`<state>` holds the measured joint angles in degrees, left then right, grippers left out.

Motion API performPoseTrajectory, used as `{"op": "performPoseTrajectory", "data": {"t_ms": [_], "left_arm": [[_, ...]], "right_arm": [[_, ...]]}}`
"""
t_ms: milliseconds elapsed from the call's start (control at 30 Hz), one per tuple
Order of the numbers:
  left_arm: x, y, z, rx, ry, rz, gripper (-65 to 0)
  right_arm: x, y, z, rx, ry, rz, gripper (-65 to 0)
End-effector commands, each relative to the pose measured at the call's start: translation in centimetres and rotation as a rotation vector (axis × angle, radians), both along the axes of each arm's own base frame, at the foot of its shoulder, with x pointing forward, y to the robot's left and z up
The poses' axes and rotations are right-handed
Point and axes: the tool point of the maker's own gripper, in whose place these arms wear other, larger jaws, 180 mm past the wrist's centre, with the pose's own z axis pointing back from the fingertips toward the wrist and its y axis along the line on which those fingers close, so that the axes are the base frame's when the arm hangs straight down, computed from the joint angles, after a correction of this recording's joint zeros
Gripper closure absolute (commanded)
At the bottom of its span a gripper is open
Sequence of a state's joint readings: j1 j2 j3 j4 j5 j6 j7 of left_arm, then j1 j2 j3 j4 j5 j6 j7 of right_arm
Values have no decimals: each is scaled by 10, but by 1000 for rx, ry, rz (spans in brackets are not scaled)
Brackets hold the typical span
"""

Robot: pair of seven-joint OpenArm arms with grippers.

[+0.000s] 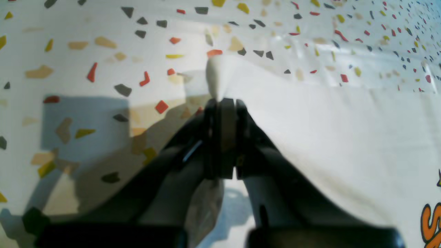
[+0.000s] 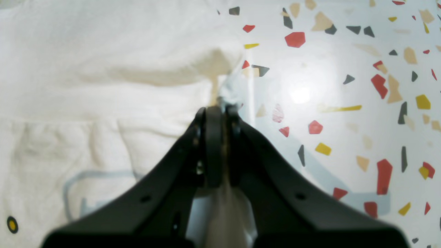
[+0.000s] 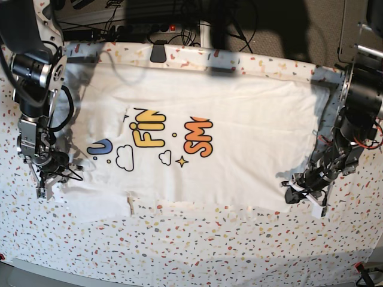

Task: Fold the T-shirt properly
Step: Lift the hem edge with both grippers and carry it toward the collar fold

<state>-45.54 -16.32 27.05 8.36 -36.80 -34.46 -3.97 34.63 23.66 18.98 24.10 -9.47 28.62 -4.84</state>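
Up close in the left wrist view, the left claw [image 1: 224, 102] is clenched on a pinched fold of the white T-shirt [image 1: 327, 137], which lies over the speckled table [image 1: 86, 51]; a scrap of orange print [image 1: 432, 224] shows at the lower right, too cut off to read. Next, in the right wrist view, the right claw [image 2: 220, 109] is likewise clamped on the shirt's edge, cloth bunched just beyond its tips, with a faint blue outline [image 2: 74, 186] and a small yellow dot [image 2: 12, 224] on the fabric. From the base view, the shirt is spread wide across the table, partly folded, its print reading "FIN" [image 3: 147, 127] in yellow and "SM" [image 3: 199, 137] in orange, beside a blue "U" [image 3: 99, 148], clouds and a star.
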Motion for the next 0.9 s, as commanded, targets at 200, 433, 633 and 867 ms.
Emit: {"op": "performPoseTrajectory", "data": {"t_ms": [200,433,633,867], "left_arm": [[23,6,36,-25,-118,28,0],[19,4,29,-13,-74,12,0],[17,3,25,-8,-54,5,0],[15,2,21,-3,-31,-4,0]], "right_arm": [[5,-8,15,44,27,-37,0],[12,-9,31,36,17,-37,0],[20,-1,48,36,-20,21,0],[13,15,62,28,-75,116,0]]}}
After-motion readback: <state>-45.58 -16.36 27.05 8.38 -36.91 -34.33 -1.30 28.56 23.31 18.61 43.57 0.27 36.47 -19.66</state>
